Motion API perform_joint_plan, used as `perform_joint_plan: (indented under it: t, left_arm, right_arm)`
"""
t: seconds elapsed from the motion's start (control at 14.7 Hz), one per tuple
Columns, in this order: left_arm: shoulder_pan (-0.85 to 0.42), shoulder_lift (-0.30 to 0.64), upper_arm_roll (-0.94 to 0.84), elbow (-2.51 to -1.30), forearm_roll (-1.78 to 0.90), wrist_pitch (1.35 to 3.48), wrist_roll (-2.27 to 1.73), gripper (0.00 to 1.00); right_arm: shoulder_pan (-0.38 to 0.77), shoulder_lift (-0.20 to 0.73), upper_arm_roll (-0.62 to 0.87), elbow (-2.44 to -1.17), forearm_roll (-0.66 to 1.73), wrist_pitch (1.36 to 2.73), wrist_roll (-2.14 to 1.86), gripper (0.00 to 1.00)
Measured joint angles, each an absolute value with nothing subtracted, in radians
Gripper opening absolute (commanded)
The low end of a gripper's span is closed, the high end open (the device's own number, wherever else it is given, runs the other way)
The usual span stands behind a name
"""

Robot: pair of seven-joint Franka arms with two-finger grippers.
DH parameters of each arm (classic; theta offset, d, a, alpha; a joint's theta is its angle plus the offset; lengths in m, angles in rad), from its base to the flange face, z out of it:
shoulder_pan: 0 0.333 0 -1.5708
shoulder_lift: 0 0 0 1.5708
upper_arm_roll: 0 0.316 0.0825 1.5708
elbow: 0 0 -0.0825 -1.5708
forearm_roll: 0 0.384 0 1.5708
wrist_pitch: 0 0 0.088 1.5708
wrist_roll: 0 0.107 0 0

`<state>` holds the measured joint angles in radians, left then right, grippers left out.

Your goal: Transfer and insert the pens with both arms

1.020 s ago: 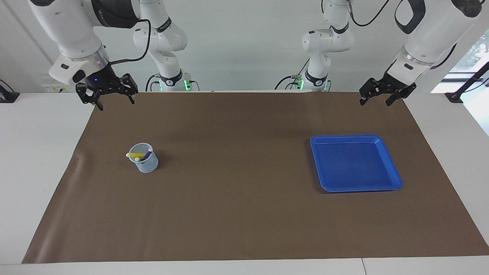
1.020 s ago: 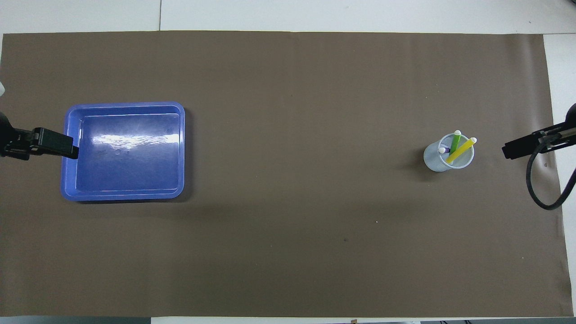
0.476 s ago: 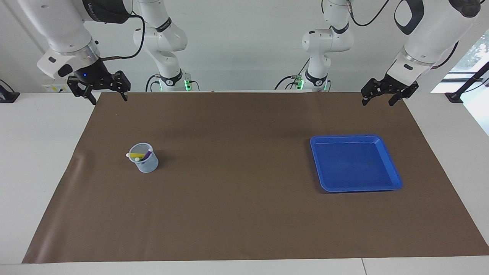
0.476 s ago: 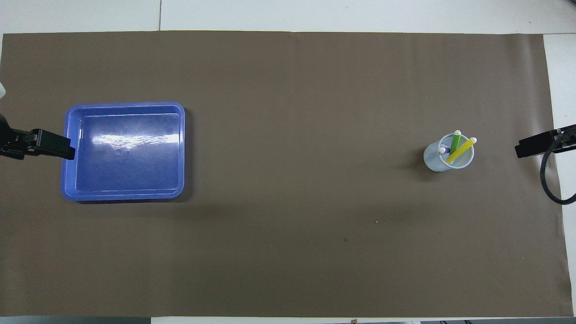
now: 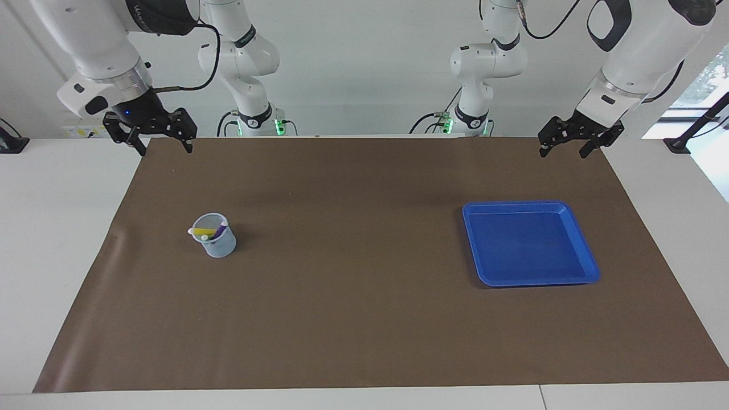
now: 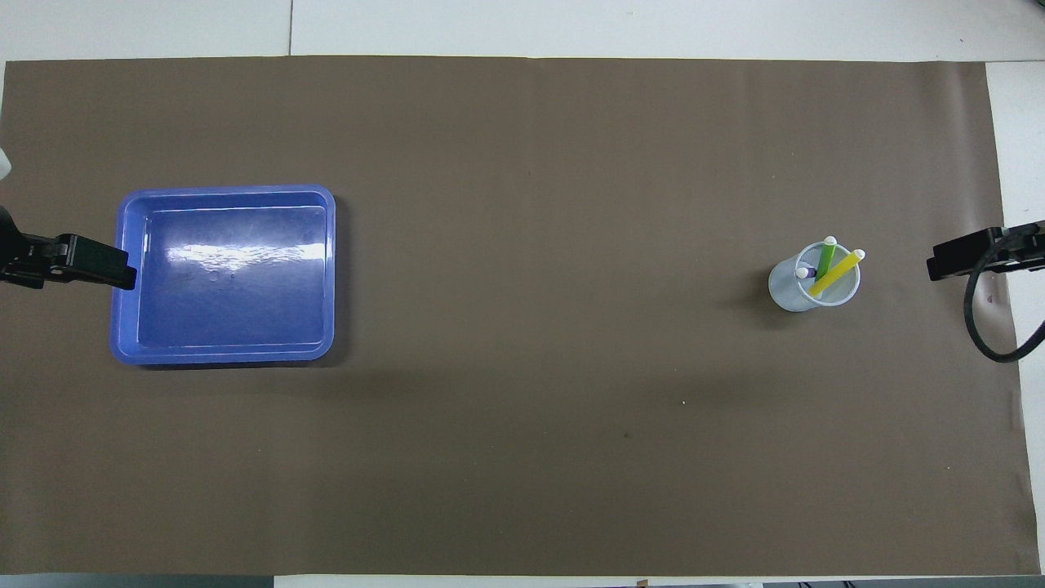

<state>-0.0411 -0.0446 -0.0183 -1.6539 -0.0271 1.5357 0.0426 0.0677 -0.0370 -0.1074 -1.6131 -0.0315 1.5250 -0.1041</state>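
All three pens stand in the cup toward the right arm's end of the desk, apparently already inserted. The tray is empty. Left gripper and right gripper hang wide-jawed over the desk's two ends, holding nothing.

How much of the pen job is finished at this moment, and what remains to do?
It looks finished: the yellow pen, green pen and purple pen all stand in the cup, and the blue tray holds nothing. Nothing is in hand: the left gripper and right gripper hang open and empty at the table's two ends. Nothing visible remains.
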Motion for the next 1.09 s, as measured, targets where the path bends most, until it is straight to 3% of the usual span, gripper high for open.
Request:
perform_joint_plan:
  t: [1.09]
  left_arm:
    - [-0.039,-0.044,-0.018,-1.654,-0.027,1.534,0.043,1.0]
  right_arm:
    - [0.042,-0.032,-0.111,-1.612,-0.019,1.533,-0.079,1.0]
